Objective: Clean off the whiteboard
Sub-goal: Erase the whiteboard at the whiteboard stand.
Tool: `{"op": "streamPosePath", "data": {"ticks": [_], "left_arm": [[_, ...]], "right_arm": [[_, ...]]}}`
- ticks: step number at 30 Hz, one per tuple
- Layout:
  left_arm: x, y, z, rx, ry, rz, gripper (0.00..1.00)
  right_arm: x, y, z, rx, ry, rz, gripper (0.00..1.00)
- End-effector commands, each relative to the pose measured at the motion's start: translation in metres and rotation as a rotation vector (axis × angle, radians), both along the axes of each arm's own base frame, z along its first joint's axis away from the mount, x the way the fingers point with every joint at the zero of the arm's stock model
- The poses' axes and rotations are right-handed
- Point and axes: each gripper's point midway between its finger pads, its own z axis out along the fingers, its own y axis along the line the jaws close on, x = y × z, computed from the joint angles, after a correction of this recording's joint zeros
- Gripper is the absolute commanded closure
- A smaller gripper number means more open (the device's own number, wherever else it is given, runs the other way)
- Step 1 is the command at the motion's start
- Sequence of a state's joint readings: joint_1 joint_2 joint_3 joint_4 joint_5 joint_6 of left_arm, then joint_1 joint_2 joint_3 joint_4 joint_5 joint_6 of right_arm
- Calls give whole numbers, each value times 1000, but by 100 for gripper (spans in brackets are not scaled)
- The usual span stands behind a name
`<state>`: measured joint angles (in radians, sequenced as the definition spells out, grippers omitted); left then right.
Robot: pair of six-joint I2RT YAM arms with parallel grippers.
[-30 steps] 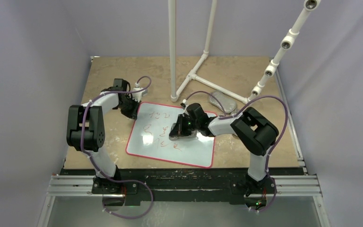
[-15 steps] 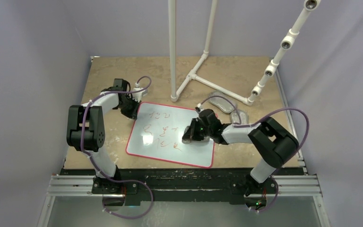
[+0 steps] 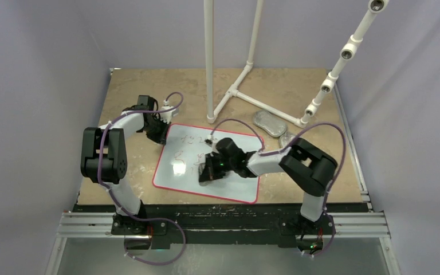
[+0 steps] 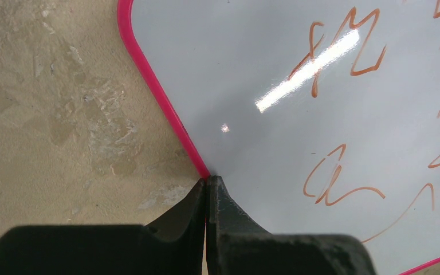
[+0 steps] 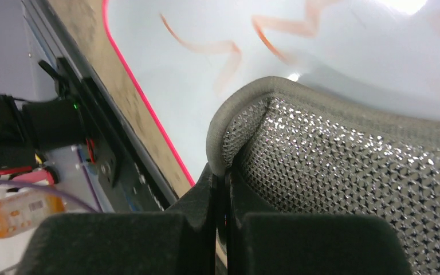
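Observation:
The whiteboard (image 3: 236,182) lies flat on the table, white with a thin red rim, and red scribbles (image 3: 190,153) cover its left half. At its far left corner my left gripper (image 3: 161,135) is shut on the rim; in the left wrist view the fingertips (image 4: 208,181) pinch the red edge of the whiteboard (image 4: 246,80). My right gripper (image 3: 205,173) is over the board's lower middle, shut on the edge of a silvery-grey mesh pad (image 5: 349,172). The pad rests on the whiteboard (image 5: 189,69) beside faint red strokes (image 5: 206,47).
Two more grey oval pads (image 3: 267,122) (image 3: 288,138) lie just beyond the board's far right corner. A white pipe frame (image 3: 209,63) stands at the back. A metal rail (image 3: 223,220) with the arm bases runs along the near table edge.
My right gripper with the pad swept right across the board, then back left to its lower middle. Scribbles in the board's middle are still visible. The left arm has not moved.

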<state>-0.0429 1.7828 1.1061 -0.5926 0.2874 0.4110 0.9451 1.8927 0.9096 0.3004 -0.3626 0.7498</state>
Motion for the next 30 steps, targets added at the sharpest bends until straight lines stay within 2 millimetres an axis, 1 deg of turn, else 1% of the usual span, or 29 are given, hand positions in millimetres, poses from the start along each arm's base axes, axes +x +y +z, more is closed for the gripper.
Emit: {"op": "streamPosePath", "data": {"ticks": [1,3,4,5,7,8,9,10,12,14,16,17,18,19,20,22,23,24,25,26,27,28,29,30], "left_arm": [[-46,27,-33,136,181,6,100],[-46,27,-32,134,181,-1,100],[-45,27,-32,134,179,-2,100],[-45,27,-32,134,178,-3,100],[-44,27,-31,133,176,-1,100],[-44,26,-31,133,177,-1,100],[-44,27,-31,133,177,1,100],[-44,27,-31,133,179,2,100],[-45,27,-30,134,179,2,100],[-46,28,-30,138,182,2,100],[-47,28,-30,139,184,2,100],[-46,28,-29,140,184,4,100],[-47,28,-29,141,188,5,100],[-46,28,-28,141,186,6,100],[-46,28,-28,143,185,6,100],[-45,28,-27,143,181,6,100],[-45,28,-27,143,180,5,100],[-45,29,-27,143,181,5,100],[-45,28,-27,142,181,5,100],[-44,28,-27,139,181,3,100],[-44,28,-28,138,180,4,100],[-44,27,-28,137,181,4,100],[-44,27,-28,137,181,3,100],[-43,27,-28,137,182,2,100]], "right_arm": [[-39,-119,-56,-257,200,-141,100],[-43,-159,-61,-296,222,-246,100],[-43,-170,-60,-308,214,-281,100],[-44,-176,-59,-315,204,-303,100],[-40,-174,-57,-303,192,-304,100],[-32,-167,-57,-296,179,-304,100],[-30,-156,-59,-278,185,-283,100],[-29,-141,-59,-249,195,-253,100],[-24,-102,-58,-206,180,-188,100],[-17,-58,-54,-170,140,-108,100],[-4,-24,-46,-126,103,-69,100],[2,-11,-41,-98,92,-55,100],[7,-2,-39,-88,89,-52,100],[8,1,-41,-92,102,-44,100],[6,0,-44,-106,120,-44,100],[8,-13,-47,-141,116,-78,100],[7,-28,-51,-163,121,-107,100],[5,-45,-55,-177,133,-135,100],[-2,-71,-65,-204,165,-169,100],[-5,-95,-70,-218,188,-205,100],[-2,-115,-72,-219,199,-245,100],[-6,-134,-76,-234,210,-265,100],[-10,-147,-79,-250,212,-269,100],[-13,-155,-80,-267,212,-265,100]]}}
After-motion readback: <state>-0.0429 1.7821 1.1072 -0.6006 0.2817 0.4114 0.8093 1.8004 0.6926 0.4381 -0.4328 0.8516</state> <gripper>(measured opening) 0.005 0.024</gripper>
